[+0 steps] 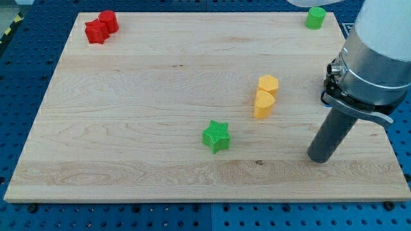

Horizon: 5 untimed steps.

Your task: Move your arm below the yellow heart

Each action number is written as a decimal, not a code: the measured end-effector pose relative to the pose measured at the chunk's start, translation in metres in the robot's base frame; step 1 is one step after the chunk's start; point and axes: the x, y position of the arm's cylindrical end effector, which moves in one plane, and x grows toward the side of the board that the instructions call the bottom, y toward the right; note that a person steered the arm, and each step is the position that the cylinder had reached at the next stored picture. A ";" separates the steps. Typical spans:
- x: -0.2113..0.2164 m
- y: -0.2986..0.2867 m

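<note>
The yellow heart [262, 106] lies right of the board's centre, touching a yellow hexagon [268, 84] just above it. My tip [318, 158] rests on the board toward the view's lower right, to the right of and below the heart, well apart from it. The dark rod rises from the tip to the grey arm body at the right edge.
A green star [217, 136] lies left of and below the heart. A red star [96, 32] and a red cylinder [108, 20] touch at the top left corner. A green cylinder [315, 17] stands at the top right. The wooden board [128, 96] sits on a blue surface.
</note>
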 end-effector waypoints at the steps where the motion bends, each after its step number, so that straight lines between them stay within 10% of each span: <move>1: 0.000 0.000; 5: 0.013 0.000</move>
